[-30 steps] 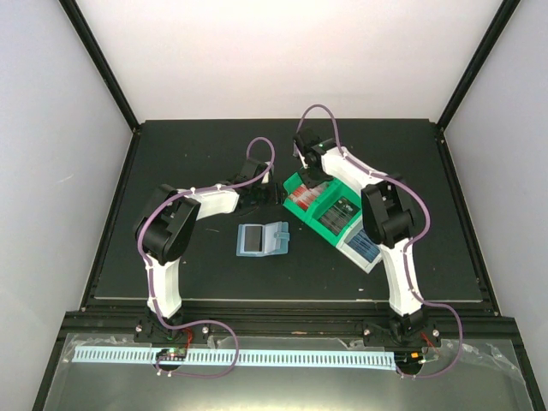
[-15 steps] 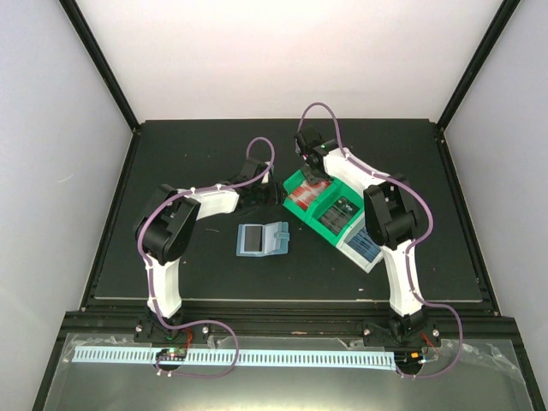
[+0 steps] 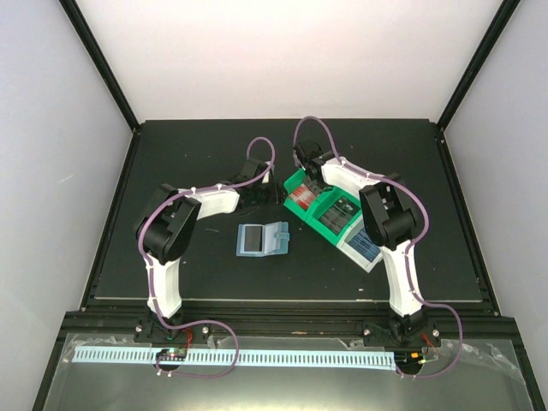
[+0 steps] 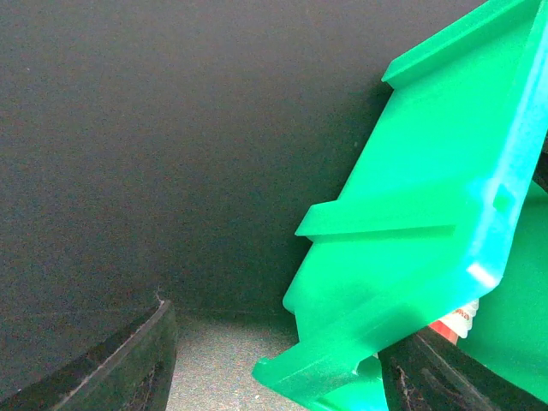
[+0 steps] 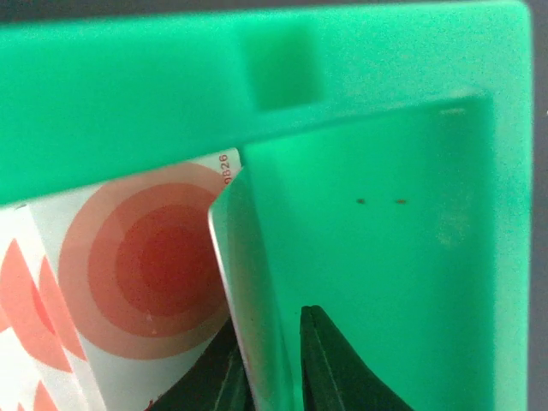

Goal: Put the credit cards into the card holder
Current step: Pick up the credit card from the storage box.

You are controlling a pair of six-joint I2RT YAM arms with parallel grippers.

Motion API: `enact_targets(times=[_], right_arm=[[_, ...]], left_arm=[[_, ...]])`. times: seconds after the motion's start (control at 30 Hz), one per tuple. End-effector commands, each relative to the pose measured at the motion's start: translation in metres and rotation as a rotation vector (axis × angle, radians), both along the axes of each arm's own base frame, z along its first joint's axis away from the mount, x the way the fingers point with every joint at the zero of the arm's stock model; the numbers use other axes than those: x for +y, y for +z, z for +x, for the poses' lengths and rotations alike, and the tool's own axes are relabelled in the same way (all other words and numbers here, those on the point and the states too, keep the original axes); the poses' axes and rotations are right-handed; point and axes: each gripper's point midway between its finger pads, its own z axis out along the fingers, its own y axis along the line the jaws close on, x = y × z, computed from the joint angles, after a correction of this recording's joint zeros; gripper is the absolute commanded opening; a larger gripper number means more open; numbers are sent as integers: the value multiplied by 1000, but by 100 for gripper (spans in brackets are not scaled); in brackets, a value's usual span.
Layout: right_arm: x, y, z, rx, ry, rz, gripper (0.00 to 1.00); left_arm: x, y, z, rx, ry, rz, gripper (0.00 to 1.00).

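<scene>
The right pincer (image 5: 272, 342) sits inside the green plastic bin (image 5: 385, 86). Its two dark fingers straddle a thin plastic credit card (image 5: 253, 282), which is seen edge-on and tilted up. Just beside it lies a red-and-white credit card with ring print (image 5: 137, 257). The left pincer (image 4: 282, 368) hovers at the bin's outer wall with its fingers spread wide, gripping nothing. The small blue-teal fold-over card holder (image 3: 263, 240) lies open on the black surface (image 3: 188, 163), near the bin and apart from both pincers. Blue cards (image 3: 364, 246) rest in the adjoining white bin (image 3: 370, 265).
</scene>
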Motion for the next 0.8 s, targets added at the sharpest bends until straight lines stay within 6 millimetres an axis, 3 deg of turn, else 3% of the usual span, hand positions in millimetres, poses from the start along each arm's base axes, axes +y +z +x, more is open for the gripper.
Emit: enact_targets(times=[0.0, 0.17, 0.23, 0.4, 0.5, 0.77], right_arm=[[-35, 11, 22, -100, -52, -135, 19], [-24, 23, 24, -124, -44, -67, 9], [-18, 37, 26, -149, -37, -25, 2], [-1, 90, 25, -230, -37, 134, 1], [7, 128, 18, -284, -33, 249, 1], [25, 192, -30, -288, -25, 572, 1]], left_arm=[[33, -56, -36, 190, 18, 160, 65], [30, -51, -34, 180, 12, 146, 65], [27, -46, -33, 170, 4, 134, 65], [19, -20, -26, 123, -21, 97, 69], [11, 9, -21, 73, -52, 52, 72], [2, 106, -31, -89, -149, -65, 80]])
